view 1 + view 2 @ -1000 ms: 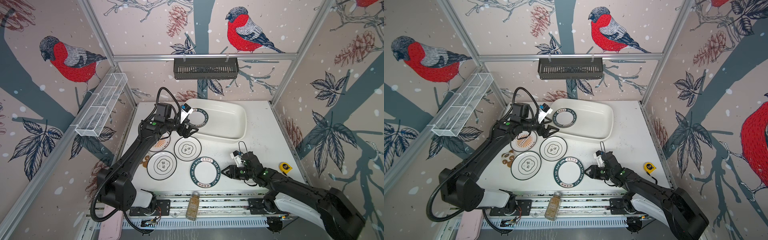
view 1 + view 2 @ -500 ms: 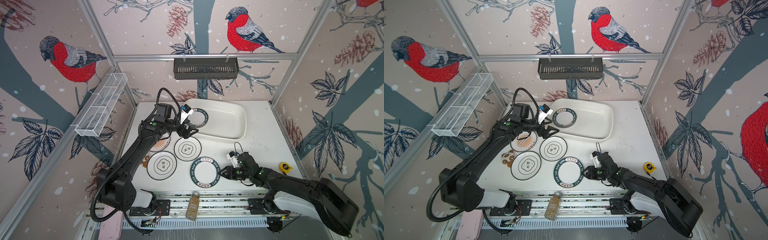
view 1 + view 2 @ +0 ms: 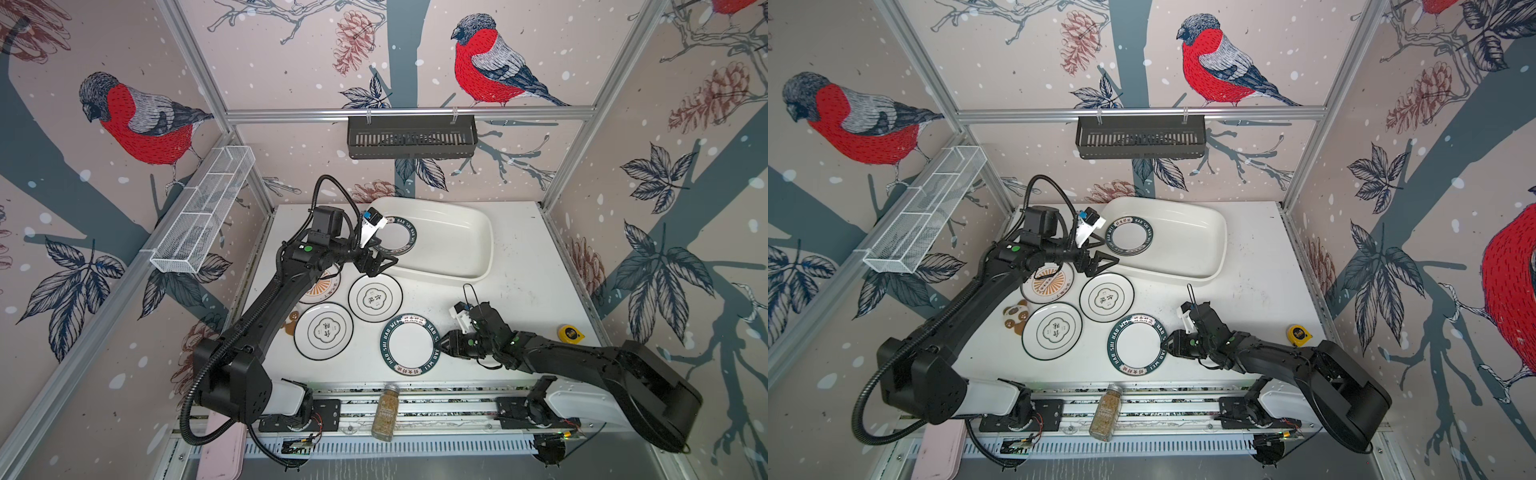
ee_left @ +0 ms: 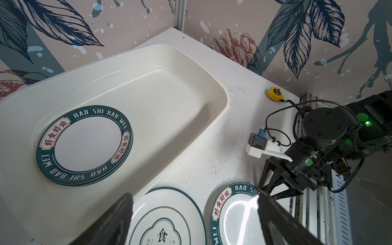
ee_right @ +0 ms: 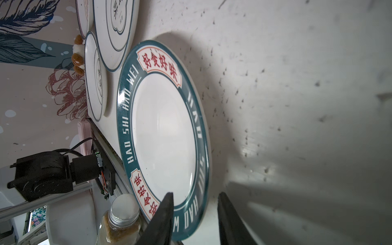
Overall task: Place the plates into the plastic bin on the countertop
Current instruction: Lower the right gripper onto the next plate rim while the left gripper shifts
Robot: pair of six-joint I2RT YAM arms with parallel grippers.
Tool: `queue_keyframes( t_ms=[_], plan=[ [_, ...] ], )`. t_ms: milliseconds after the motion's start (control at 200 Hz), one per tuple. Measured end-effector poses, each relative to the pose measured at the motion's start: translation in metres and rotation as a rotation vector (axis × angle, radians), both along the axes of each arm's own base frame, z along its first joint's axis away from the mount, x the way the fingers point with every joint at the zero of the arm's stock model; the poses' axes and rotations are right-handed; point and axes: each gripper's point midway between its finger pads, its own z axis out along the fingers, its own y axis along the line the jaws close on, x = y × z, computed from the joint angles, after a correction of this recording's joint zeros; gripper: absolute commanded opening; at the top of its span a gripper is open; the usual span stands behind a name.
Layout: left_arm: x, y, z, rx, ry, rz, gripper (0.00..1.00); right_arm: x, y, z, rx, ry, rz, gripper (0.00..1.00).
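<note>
White and speckled with dark crumbs, the table (image 3: 519, 266) stands inside walls papered with red-breasted birds. Toward its front edge a green-lettered plate (image 3: 409, 345) lies flat, and the right claw (image 3: 442, 343) is at its right rim. That claw reaches in low, jaws partly spread around the rim. In the right wrist view one finger (image 5: 162, 222) lies over the lettered band while the other stands just outside the edge, a sliver of table showing between, so no pinch is seen. Behind and left of this plate lie a flower-emblem plate (image 3: 375, 298) and a second flower plate (image 3: 324, 330), and farther left a sunburst plate (image 3: 1047, 282) sits partly under the left arm. A small brown bear-shaped coaster (image 3: 1016, 316) lies beside the second flower plate. At the back of the table the plastic bin (image 3: 453, 241) holds another lettered plate (image 3: 394, 240) in its left end; the left wrist view shows edges of more plates beneath it. The left claw (image 3: 380, 266) hovers above the bin's near rim, jaws spread wide with nothing between them. A yellow tape measure (image 3: 570, 333) lies near the table's right edge, a spice jar (image 3: 385, 413) on the front rails. A black slotted basket (image 3: 411, 139) hangs on the back wall.
</note>
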Motion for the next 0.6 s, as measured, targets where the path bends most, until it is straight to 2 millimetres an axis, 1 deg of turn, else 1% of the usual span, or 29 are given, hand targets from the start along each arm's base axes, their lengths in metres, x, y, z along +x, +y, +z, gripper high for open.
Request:
queue_keyframes(
  t_ms=[120, 255, 420, 595],
  plan=[
    [-0.001, 0.000, 0.001, -0.002, -0.001, -0.001, 0.91, 0.002, 0.002, 0.000, 0.000, -0.004, 0.000, 0.33],
    [-0.001, 0.000, 0.000, -0.002, 0.000, -0.002, 0.91, 0.003, 0.002, -0.008, -0.013, 0.023, -0.017, 0.31],
    [-0.002, 0.000, -0.001, -0.004, 0.001, -0.004, 0.91, 0.007, 0.006, -0.009, -0.004, 0.015, -0.017, 0.27],
    [-0.002, 0.000, -0.001, -0.005, 0.000, -0.005, 0.91, 0.008, 0.006, -0.011, -0.006, 0.018, -0.021, 0.22]
  ],
)
